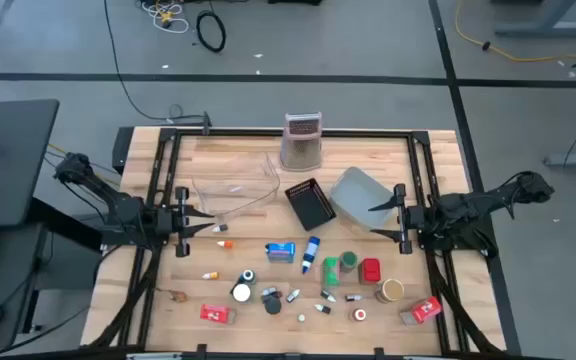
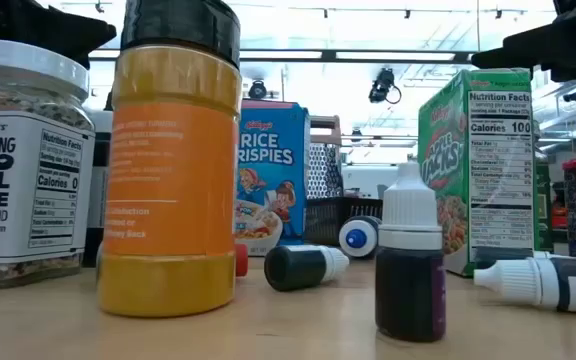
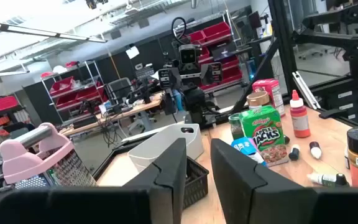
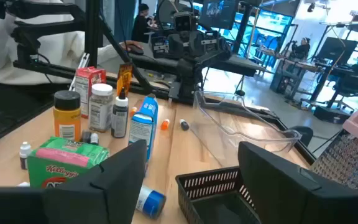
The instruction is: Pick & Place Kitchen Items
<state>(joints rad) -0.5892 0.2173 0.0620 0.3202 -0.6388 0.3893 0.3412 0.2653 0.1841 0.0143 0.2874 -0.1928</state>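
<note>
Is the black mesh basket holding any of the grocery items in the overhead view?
No. The black mesh basket looks empty, and the grocery items lie on the table nearer the front edge.

Even, bright overhead light falls on the tabletop (image 1: 268, 300) in the high view, with only short, soft shadows under the small items. In the low view, ceiling strip lights at 12 o'clock wash out the room behind, while the orange jar (image 2: 173, 160) close to the lens is soft. Both wrist views are sharp mid-distance; their near dark fingers (image 3: 166, 180) are blurred and shadowed.
</note>
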